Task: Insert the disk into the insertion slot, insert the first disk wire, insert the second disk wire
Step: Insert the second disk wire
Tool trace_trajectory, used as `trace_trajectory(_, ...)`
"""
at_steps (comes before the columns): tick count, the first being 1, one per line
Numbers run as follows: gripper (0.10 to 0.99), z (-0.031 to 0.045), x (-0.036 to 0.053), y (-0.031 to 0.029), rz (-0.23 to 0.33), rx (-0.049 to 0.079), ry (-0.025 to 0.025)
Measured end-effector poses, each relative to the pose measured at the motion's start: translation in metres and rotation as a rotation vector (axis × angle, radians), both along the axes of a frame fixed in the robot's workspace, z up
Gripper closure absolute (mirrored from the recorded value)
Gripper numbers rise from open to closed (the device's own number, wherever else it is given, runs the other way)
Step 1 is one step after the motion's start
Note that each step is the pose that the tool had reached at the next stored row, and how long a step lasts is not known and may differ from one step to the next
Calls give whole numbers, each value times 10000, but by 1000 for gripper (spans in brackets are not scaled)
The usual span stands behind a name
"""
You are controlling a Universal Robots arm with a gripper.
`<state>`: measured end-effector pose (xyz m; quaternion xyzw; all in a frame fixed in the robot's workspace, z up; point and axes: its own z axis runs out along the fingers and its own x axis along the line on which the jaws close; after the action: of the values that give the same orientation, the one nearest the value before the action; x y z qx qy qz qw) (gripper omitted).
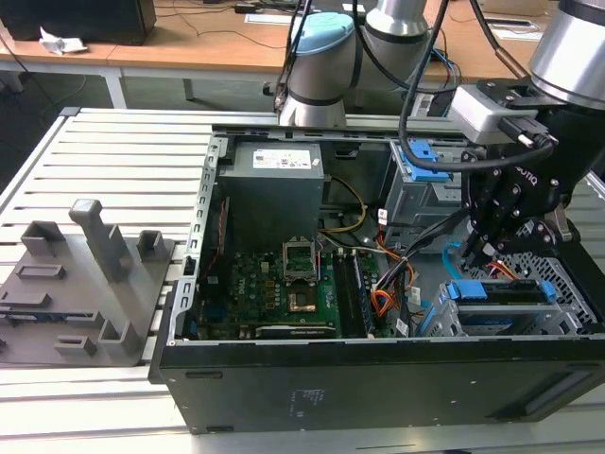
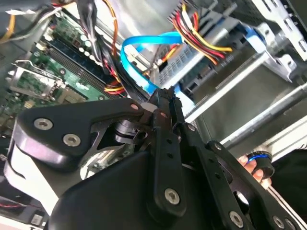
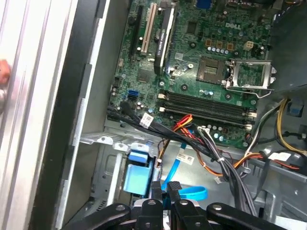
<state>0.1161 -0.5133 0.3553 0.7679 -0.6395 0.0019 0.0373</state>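
Note:
The disk, in its bright blue caddy, lies inside the insertion slot, the perforated cage at the exterior view's right. My gripper hangs just beside the cage's open end. In both wrist views its fingers are pressed together, shut on the plug end of the second disk wire, a light-blue flat cable that loops away from the gripper. The same cable curls beside the gripper, close to the blue caddy. A red, yellow and black wire bundle runs toward the disk's back.
The open computer case holds the green motherboard, the power supply and a taller grey cage with a blue latch. Cable bundles cross near the gripper. A grey fixture stands outside the case. A person's fingers show beyond the gripper.

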Motion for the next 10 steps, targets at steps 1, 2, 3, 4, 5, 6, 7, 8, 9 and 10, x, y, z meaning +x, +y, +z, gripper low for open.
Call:
trace_trajectory(1, 925, -12, 3, -59, -2, -1, 0)
trace_trajectory(2, 925, -26, 7, -114, -4, -1, 0)
trace_trajectory(3, 925, -37, 15, -155, -7, -2, 1)
trace_trajectory(4, 925, -45, 23, -167, -13, 0, 1)
trace_trajectory(5, 925, -53, 39, -173, -37, 0, 0)
trace_trajectory(6, 925, -54, 59, -174, -74, -1, 1)
trace_trajectory(7, 925, -55, 84, -174, -139, -2, 3)
trace_trajectory(8, 925, -55, 95, -174, -184, -2, 3)
trace_trajectory(9, 925, -58, 105, -174, -244, 0, 3)
trace_trajectory(10, 925, -62, 121, -173, -364, 2, 3)
